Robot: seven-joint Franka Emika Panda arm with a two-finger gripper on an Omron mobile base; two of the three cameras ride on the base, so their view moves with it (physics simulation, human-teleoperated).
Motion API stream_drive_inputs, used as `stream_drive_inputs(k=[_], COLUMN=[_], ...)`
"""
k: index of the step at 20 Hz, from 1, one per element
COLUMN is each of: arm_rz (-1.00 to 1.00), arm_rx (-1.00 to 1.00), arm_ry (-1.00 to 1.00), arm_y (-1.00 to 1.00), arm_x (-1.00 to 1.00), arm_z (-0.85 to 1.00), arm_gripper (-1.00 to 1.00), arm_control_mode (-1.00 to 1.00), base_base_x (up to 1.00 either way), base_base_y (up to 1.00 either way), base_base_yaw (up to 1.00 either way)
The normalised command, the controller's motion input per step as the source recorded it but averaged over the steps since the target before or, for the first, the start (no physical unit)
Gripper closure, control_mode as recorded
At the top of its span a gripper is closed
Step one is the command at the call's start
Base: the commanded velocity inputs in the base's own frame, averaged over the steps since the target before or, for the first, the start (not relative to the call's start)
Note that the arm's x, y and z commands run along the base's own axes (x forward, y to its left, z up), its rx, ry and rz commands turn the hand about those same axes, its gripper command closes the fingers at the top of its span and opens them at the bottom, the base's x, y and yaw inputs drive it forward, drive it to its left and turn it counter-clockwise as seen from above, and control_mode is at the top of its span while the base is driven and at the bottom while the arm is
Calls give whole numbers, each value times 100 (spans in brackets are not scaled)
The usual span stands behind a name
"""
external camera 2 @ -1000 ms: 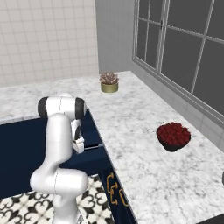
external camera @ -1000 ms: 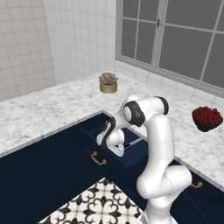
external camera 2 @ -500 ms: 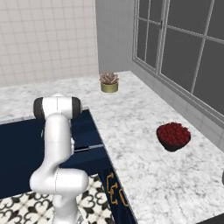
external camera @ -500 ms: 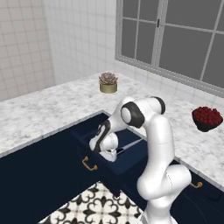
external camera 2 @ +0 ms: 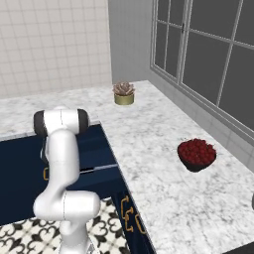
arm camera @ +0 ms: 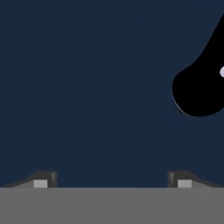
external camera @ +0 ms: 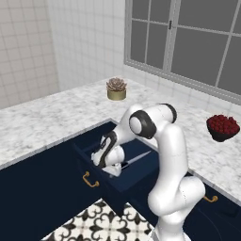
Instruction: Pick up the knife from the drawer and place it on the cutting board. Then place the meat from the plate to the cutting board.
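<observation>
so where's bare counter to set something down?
Free marble: left of the potted succulent, and the wide stretch between it and the dark bowl of red fruit. Crowded: the open navy drawer, where the open gripper hangs by the black-handled knife.

Matt navy drawer [external camera: 123,181] w/ brass-look handle [external camera: 89,180], metal knife [external camera: 136,159] blade, speckled stone-look counter [external camera: 42,123].

Drawer [external camera: 123,181] standing open, top free. Knife [external camera: 136,159] lying inside beside gripper [external camera: 109,170]. Drawer walls boxing gripper in. Knife handle [arm camera: 199,89] sitting off right.
</observation>
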Motion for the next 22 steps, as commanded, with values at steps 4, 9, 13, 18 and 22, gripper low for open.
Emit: stream_drive_inputs(k=[4,9,13,18,22], arm_rz=[-9,-6,0,0,0], arm_rx=[0,0,2,0,0], arm_ry=[-15,-3,0,-1,0], arm_y=[-33,-33,-28,-21,-21], arm_x=[2,11,14,13,26], arm_z=[46,9,-2,0,-5], arm_gripper=[-100,-100,-100,-100,-100], arm_control_mode=[-100,-100,-100,-100,-100], base_base_x=[0,0,0,0,0], base_base_y=[0,0,0,0,0], base_base_yaw=[0,0,0,0,0])
